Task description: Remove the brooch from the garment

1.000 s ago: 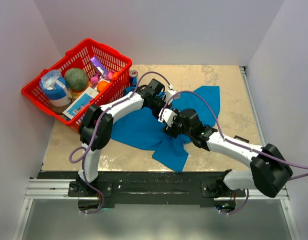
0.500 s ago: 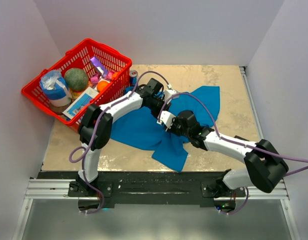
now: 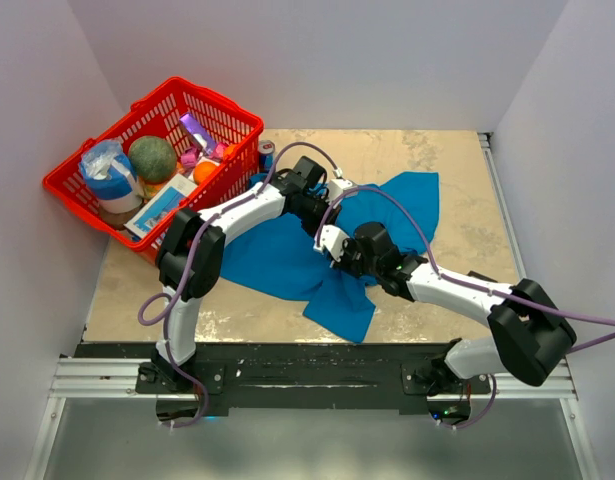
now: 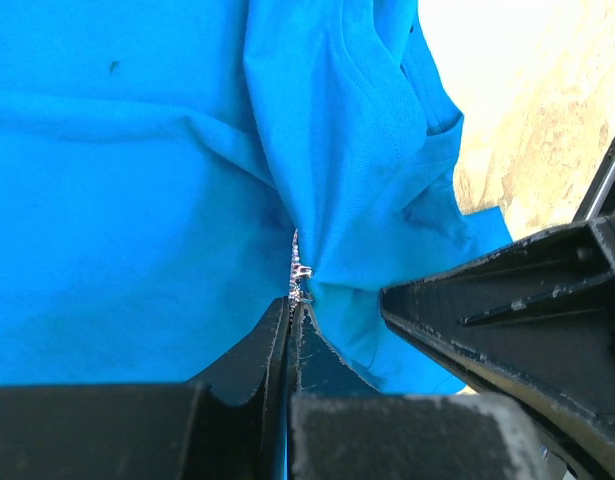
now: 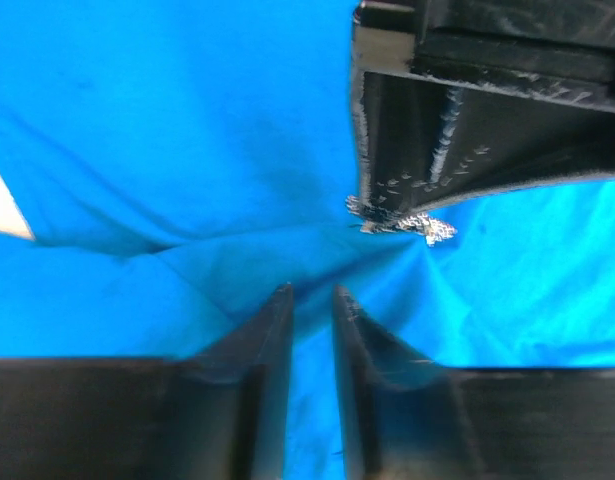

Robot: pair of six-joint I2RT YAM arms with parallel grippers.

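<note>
Carefully now: my left pincer (image 4: 290,300) is pressing its two fingers together on the brooch (image 4: 300,268), which is sitting at the very fingertips, in the middle part of the garment (image 4: 117,200) that is lying on the counter (image 3: 437,150). The cloth is gathering in folds toward that one point, so I am judging that the pin is not yet free. My right pincer (image 5: 310,298) is hovering just beside it, with its fingers almost together and only a narrow strip of blue showing between them. Whether it is really pinching the cloth, I cannot tell.

I am taking the brooch to be small, hard and light, with sparkling stones that are probably slippery and a little fragile. Holding it by its body without strong squeezing is seeming wiser to me. The garment is soft and limp and is likely following any pull, so I am thinking it needs a hold on a fold close beside the brooch, to avoid tearing.
</note>
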